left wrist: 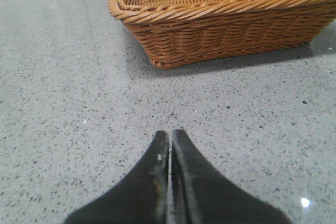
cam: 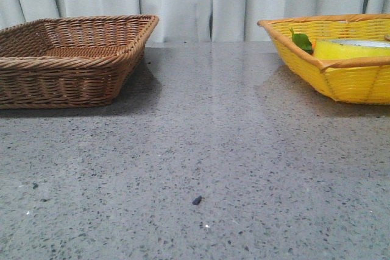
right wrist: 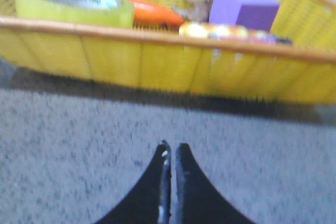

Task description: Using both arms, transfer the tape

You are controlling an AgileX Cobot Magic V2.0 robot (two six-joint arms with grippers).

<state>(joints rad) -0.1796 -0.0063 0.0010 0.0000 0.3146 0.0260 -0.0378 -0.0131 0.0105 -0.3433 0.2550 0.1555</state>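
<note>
The job has not started. The tape (right wrist: 73,4) lies in the yellow basket (right wrist: 157,59) by a carrot (right wrist: 149,11). The right hand (right wrist: 170,153) and left hand (left wrist: 170,140) are closed and empty. The right hand should open and reach in first.

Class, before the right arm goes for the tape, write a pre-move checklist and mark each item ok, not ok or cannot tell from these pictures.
1. Tape located, lying flat in the yellow basket: ok.
2. Tape top unobstructed; the carrot lies beside it, touching or not: cannot tell.
3. Right tool open for a grasp: not ok, its fingers are together.
4. Right tool clear of the basket wall, over bare table: ok.
5. Left tool ready to receive: not ok, closed.
6. Brown basket free of objects: the visible part looks empty; the rest cannot tell.
</note>
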